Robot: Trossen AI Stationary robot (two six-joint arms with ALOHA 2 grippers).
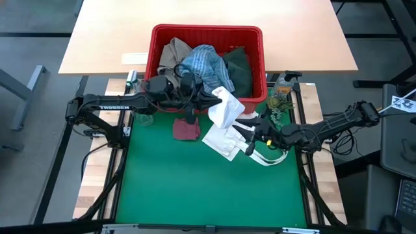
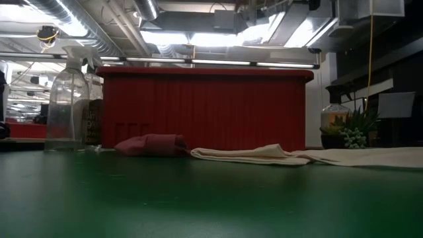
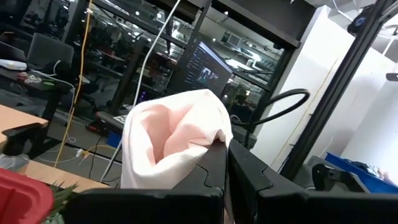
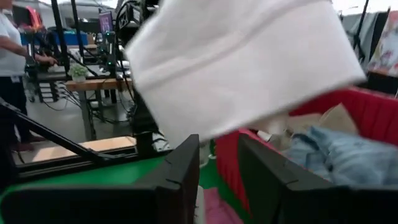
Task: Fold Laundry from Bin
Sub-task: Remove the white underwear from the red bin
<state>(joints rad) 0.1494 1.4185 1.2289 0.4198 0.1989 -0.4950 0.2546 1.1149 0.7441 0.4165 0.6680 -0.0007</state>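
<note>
The red bin (image 1: 207, 32) at the far middle of the table holds a blue-white striped shirt (image 1: 205, 64), a tan garment (image 1: 174, 52) and a dark green garment (image 1: 239, 68). In front of the bin, my left gripper (image 1: 218, 99) is shut on a small white cloth (image 1: 229, 107). My right gripper (image 1: 249, 135) stands open just right of and below that cloth; in the right wrist view the white cloth (image 4: 242, 62) lies above its fingers (image 4: 183, 171). A small maroon cloth (image 1: 186, 130) lies folded on the green mat. My left gripper pinches a bunched part of the white cloth (image 3: 208, 146) between its two shut fingers. The fingers come about level from the table's left. The cloth puffs out beyond the fingertips (image 3: 174, 137) and is lifted clear of the mat.
A flat white tote bag (image 1: 224, 144) lies on the mat under the two grippers, its loop handles (image 1: 268, 158) toward the right. A clear spray bottle (image 2: 66, 106) stands at the far left, a small plant (image 1: 281, 97) at the far right. The near half of the green mat (image 1: 208, 188) is bare.
</note>
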